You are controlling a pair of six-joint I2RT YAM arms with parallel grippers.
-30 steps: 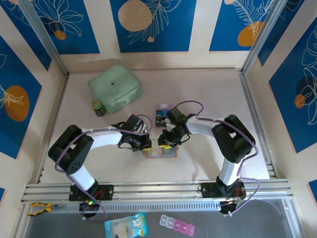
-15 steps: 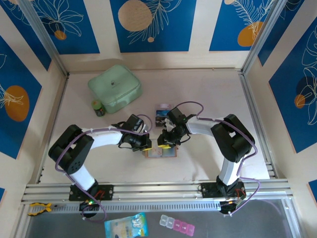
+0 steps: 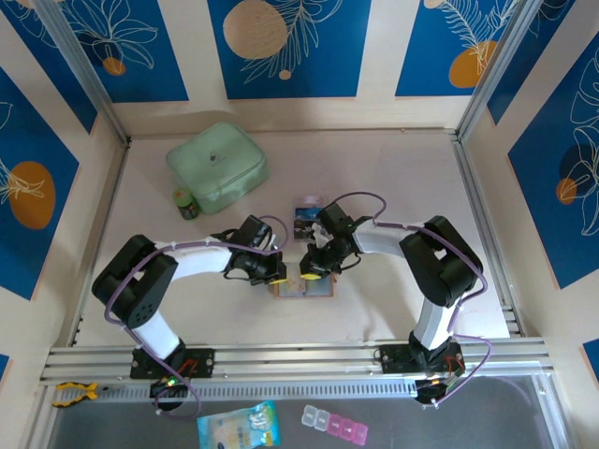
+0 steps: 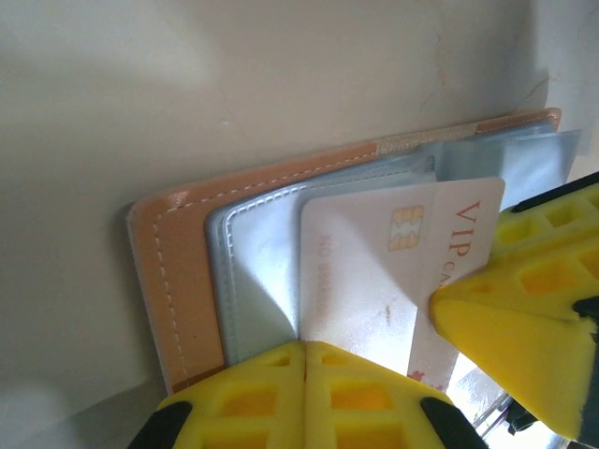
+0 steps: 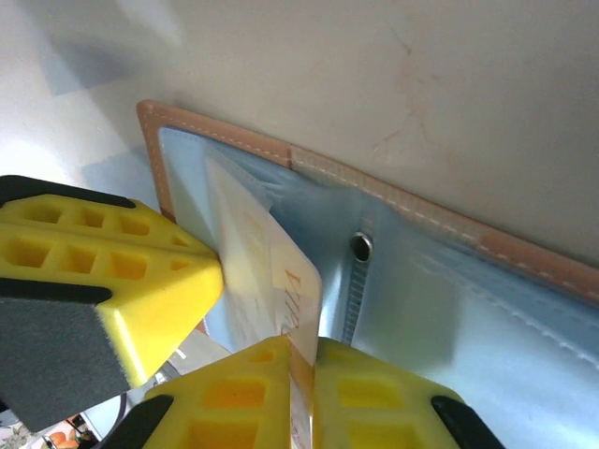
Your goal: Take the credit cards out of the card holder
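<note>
**Card (image 4: 374,271) extraction, mid-step.** The holder (image 4: 173,281) lies open and flat on the table (image 3: 393,168), between the two arms.

Left gripper (image 4: 304,360): the jaws are closed together with nothing between them. The tips press down on the grey pocket (image 4: 253,271) just beside the card, pinning the holder.

Right gripper (image 5: 253,309): the jaws are closing on the pale, chip-bearing card. The card stands partly out of its pocket and is tilted up from the leather.

A loose card (image 3: 307,210) with a dark blue face lies on the table just beyond the holder. The mint case (image 3: 217,165) sits well apart, to the left rear.

The step in hand appears to be the pull of this card, with one card seemingly out already. The next move calls for the right gripper to draw the card straight out along the pocket's mouth, away from the left gripper. It needs a firm pinch and a low path so the thin card neither bends nor slips. The left gripper must hold its downward pressure, or the holder is likely to drag along. The freed card could then go beside the loose card. It cannot be told whether other cards remain in the pockets.
</note>
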